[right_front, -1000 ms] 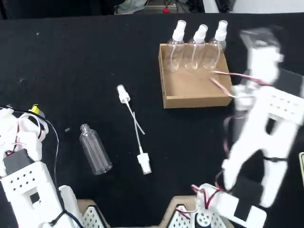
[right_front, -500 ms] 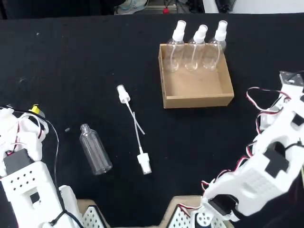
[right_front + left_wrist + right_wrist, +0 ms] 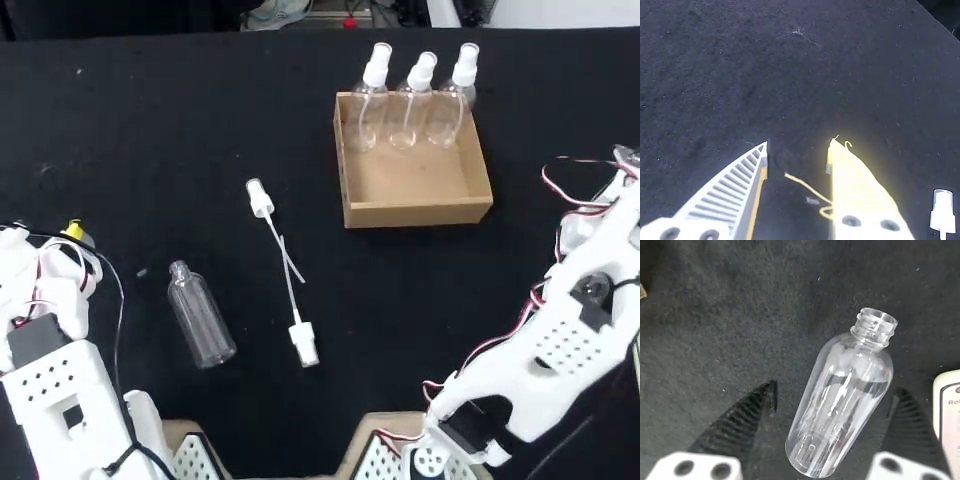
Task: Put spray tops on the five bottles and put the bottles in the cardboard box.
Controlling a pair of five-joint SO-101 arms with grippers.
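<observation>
Bottle [image 3: 842,395] lies flat on the counter [image 3: 715,300] between the wide-spread right fingers [image 3: 740,425], long axis roughly along them, open neck pointing past their tips; left fingers [image 3: 735,190] also stand apart.

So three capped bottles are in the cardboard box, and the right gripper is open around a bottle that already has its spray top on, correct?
Not quite: the bottle inside the open right gripper has no spray top; the right wrist view shows its threaded neck bare. The three capped bottles in the cardboard box are as stated.
</observation>
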